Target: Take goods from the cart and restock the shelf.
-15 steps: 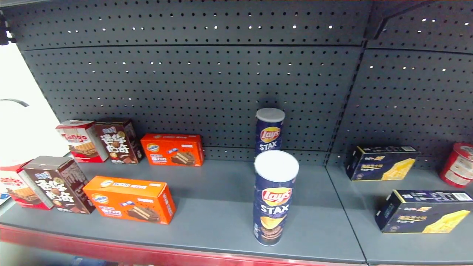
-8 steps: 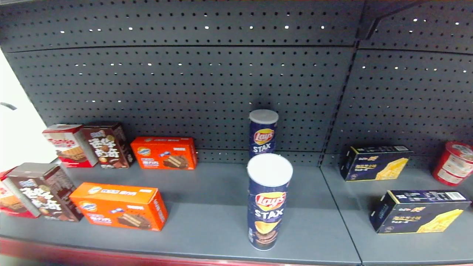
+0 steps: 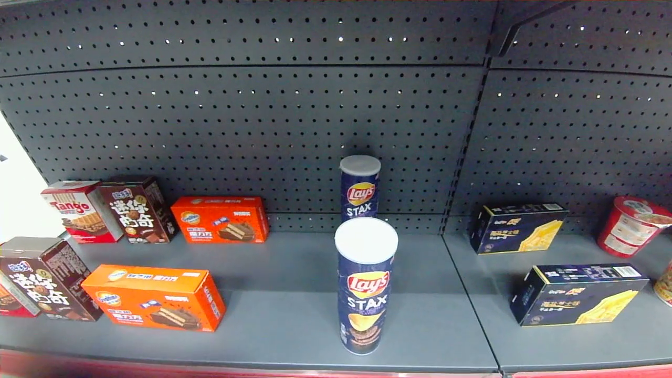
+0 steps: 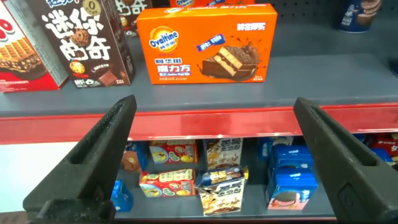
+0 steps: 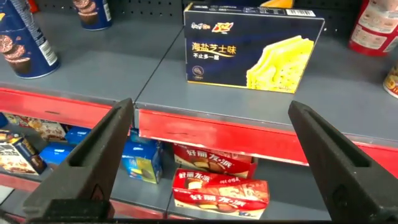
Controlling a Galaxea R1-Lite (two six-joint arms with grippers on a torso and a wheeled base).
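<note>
the head camera has swung right along the shelf (image 3: 294,310); the goods themselves sit unmoved, so the robot seems to be scanning for a gap. the left claw (image 4: 214,158) and right claw (image 5: 208,165) hang wide and empty by the red edge (image 4: 205,121). the front chip can (image 3: 366,286) stands mid-shelf between an orange box (image 3: 155,296) and a dark blue box (image 3: 580,294).

The rear chips can (image 3: 360,186) has its base hidden behind the front can (image 3: 366,283). The head view's edge cuts off a red box (image 3: 10,307) at far left and a cup (image 3: 664,284) at far right
</note>
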